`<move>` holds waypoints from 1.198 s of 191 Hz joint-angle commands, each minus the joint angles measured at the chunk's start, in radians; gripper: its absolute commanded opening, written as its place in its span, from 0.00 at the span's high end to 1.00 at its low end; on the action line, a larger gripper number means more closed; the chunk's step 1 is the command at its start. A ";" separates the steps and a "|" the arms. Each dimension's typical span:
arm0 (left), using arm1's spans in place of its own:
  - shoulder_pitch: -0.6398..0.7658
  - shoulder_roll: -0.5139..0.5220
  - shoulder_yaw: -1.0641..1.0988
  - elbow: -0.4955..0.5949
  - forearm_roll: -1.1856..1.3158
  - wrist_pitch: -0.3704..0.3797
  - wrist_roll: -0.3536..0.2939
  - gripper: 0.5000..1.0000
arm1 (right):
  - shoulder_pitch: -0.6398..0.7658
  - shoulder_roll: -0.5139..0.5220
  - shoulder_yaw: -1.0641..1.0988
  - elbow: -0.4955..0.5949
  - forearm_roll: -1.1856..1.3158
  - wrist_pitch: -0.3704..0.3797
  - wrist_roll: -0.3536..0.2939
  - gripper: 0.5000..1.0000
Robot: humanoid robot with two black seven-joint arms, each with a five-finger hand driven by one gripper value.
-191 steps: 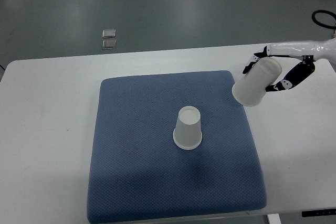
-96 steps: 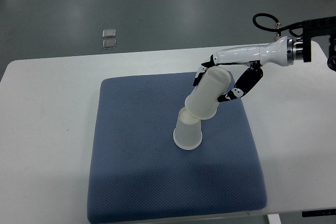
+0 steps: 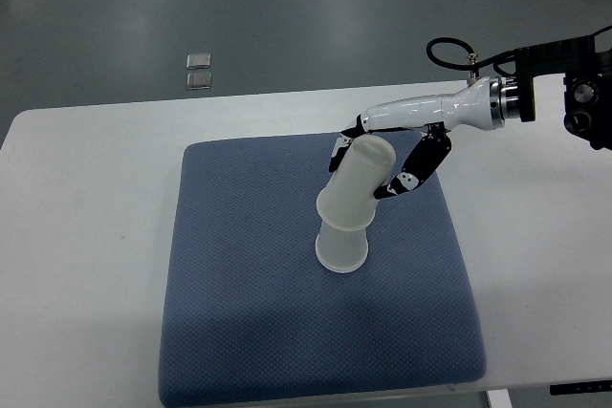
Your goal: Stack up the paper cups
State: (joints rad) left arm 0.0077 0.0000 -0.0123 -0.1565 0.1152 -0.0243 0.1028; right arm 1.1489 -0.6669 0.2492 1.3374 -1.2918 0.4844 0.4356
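Blue mat [image 3: 249, 332] — right hand [image 3: 382, 155] clasping tilted cup [image 3: 356, 188] atop upturned cup [image 3: 341, 247].

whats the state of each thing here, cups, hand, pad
held cup: upside down, tilted, its rim over the top of the lower cup, not fully seated
lower cup: upside down on the pad, upright
right hand: shut on the held cup
pad: flat on the table
left hand: not in view
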 commanded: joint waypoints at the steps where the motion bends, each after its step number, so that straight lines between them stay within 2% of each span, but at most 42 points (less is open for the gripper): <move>1: 0.000 0.000 0.000 0.000 0.000 0.000 0.000 0.00 | 0.000 0.012 -0.001 0.000 0.000 0.002 -0.002 0.61; 52: 0.000 0.000 0.000 0.000 0.000 0.000 0.000 0.00 | 0.000 0.038 -0.018 -0.006 -0.014 0.000 -0.003 0.57; 79: 0.000 0.000 0.000 0.000 0.000 0.000 0.000 0.00 | -0.001 0.055 -0.021 -0.014 -0.014 -0.003 -0.052 0.51; 114: 0.000 0.000 0.000 0.000 0.000 0.000 0.000 0.00 | -0.003 0.055 -0.021 -0.024 -0.014 -0.006 -0.058 0.49; 130: 0.000 0.000 0.000 0.000 0.000 0.000 0.000 0.00 | -0.005 0.055 -0.025 -0.026 -0.014 -0.009 -0.058 0.37; 134: 0.000 0.000 0.000 0.000 0.001 0.001 0.000 0.00 | -0.005 0.055 -0.025 -0.026 -0.014 -0.010 -0.058 0.29; 136: 0.000 0.000 0.000 0.000 0.001 0.001 0.000 0.00 | -0.005 0.055 -0.025 -0.026 -0.014 -0.010 -0.058 0.29; 142: 0.000 0.000 0.000 0.000 0.000 0.000 0.000 0.00 | -0.006 0.055 -0.027 -0.026 -0.014 -0.010 -0.058 0.18; 144: 0.000 0.000 0.000 0.000 0.000 0.000 0.000 0.00 | -0.006 0.056 -0.027 -0.026 -0.014 -0.009 -0.058 0.17; 229: 0.000 0.000 0.000 0.000 0.000 0.000 0.000 0.00 | -0.018 0.038 -0.005 -0.046 0.031 -0.018 -0.058 0.15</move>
State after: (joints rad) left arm 0.0077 0.0000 -0.0123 -0.1565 0.1151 -0.0245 0.1028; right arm 1.1359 -0.6229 0.2347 1.3005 -1.2853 0.4676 0.3774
